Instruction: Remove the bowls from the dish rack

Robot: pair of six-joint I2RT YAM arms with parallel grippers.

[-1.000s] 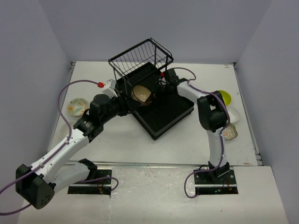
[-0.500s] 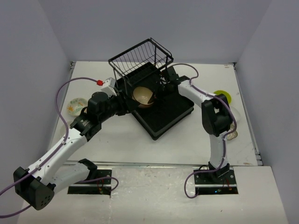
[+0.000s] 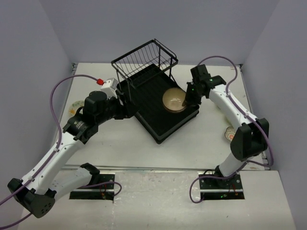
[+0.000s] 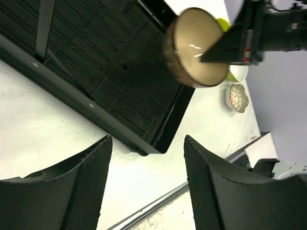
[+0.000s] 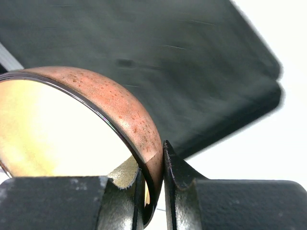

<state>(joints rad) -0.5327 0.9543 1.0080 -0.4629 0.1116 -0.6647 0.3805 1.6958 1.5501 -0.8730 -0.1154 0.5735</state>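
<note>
The right hand [image 5: 152, 165] clenches the rim of the tan-brown bowl [image 3: 174, 100] over the dish rack [image 3: 160, 125] at frame centre, and the left hand [image 4: 146, 143] hangs released and empty. With a patterned bowl [image 3: 230, 134] on the surface [image 3: 144, 148] at right and none other visible in the rack, this looks like the last.

Plain pale lavender walls [image 3: 158, 24] close in the upper frame and both sides. A white table [image 3: 124, 139] fills the middle, scuffed, with a metal strip [image 3: 163, 168] along its lower edge. Even, soft light.
</note>
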